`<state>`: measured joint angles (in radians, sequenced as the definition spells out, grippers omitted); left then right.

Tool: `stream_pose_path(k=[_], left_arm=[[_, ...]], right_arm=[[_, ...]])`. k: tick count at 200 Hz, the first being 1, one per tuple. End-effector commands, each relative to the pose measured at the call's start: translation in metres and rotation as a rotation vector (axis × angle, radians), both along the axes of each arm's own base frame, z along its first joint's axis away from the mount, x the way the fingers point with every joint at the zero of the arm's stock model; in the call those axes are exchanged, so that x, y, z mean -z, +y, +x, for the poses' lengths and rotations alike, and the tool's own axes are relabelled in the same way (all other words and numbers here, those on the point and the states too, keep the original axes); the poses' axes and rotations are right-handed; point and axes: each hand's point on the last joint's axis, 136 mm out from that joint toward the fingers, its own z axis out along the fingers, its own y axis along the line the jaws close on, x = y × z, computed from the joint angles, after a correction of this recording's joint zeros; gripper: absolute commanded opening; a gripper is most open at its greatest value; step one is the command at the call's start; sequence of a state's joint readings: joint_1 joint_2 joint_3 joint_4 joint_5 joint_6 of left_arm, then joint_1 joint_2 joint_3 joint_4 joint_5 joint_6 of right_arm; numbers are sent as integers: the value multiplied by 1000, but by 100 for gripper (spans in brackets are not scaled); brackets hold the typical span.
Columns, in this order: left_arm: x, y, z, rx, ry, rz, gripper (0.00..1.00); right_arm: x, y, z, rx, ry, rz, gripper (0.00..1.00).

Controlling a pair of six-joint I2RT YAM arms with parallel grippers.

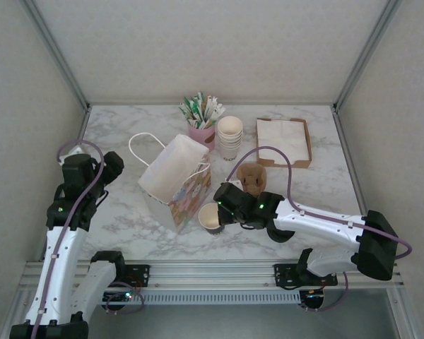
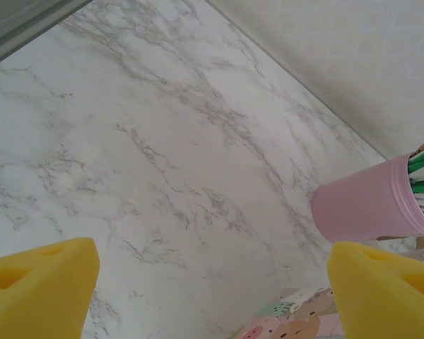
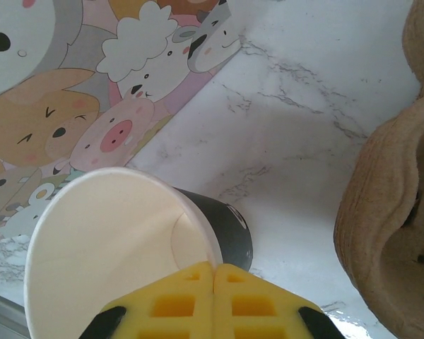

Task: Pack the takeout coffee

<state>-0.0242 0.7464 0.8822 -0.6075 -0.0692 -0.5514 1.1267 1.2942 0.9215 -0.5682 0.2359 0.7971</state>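
This is a robot test cell in a lab, dressed as a café counter. Plain white panel walls [image 1: 198, 42] held by bare metal posts [image 1: 56, 53] box in a marble-look bench [image 1: 127, 212]. A left arm [image 1: 63, 233] and a right arm [image 1: 318, 222] are bolted to a slotted metal rail [image 1: 212, 272] at its near edge. The café props are a stack of paper cups [image 1: 230, 138], a pink cup of sachets [image 1: 201, 134], a tray of napkins [image 1: 283, 141] and a cartoon-printed paper bag [image 1: 177, 180].

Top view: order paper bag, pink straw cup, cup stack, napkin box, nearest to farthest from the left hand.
1. Paper bag, centre-left.
2. Pink straw cup, behind the bag.
3. Cup stack, beside it.
4. Napkin box, back right.
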Motion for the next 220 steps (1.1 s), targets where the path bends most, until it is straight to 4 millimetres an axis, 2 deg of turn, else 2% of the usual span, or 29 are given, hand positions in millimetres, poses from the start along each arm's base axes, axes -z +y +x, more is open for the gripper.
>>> stream_pose_path(k=[1,39,68,118,161,197,220], left_arm=[[0,7,-5,-37,12,6,84],[-1,7,-5,-37,9,6,84],[-1,8,-6,-40,8,7,85],[-1,7,-5,-38,9,5,85],[0,7,-5,-37,9,4,85],[2,6,-4,-36,17,2,85],[3,3,-2,-21,22,-9,85]], right_arm=[[7,-3,0,-6,-18,-43,0],[3,-9,0,14,-34,-45,5],[0,-17,3,27,-61,-68,13],[-7,-21,3,23,-72,-74,26],[-28,-32,6,23,-111,-119,29],[-60,-65,8,88,-153,-202,42],[-76,-104,4,224,-156,-239,64]])
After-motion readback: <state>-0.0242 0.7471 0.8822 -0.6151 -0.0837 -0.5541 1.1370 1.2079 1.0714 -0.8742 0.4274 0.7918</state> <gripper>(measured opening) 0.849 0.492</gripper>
